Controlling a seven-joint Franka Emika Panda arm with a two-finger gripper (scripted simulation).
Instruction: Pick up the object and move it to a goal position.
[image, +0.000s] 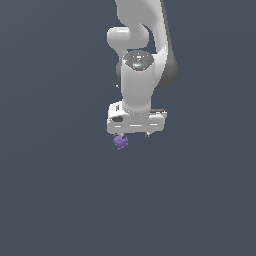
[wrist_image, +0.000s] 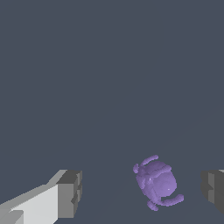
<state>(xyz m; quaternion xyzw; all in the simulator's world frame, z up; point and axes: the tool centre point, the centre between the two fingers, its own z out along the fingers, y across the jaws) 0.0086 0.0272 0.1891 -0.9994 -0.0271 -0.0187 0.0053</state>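
Matte purple knobbly object (wrist_image: 156, 183), glossy white smooth arm (image: 137, 75), matte grey floor (image: 50, 175)

The gripper (wrist_image: 142, 192) has its 2 fingers (wrist_image: 70, 192) wide apart. The purple blob (wrist_image: 156, 183) sits between them, touching neither. Nothing else blocks the gray floor (wrist_image: 109, 65).

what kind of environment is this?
Likely a bare simulated pick-and-place scene: a flat, featureless grey-blue surface, a white Panda arm, and one purple knobbly object lying between the open gripper fingers. No furniture or walls visible.

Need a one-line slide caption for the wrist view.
Wrist view: open pincer straddling the purple knobbly blob, which sits nearer one finger, untouched by either.
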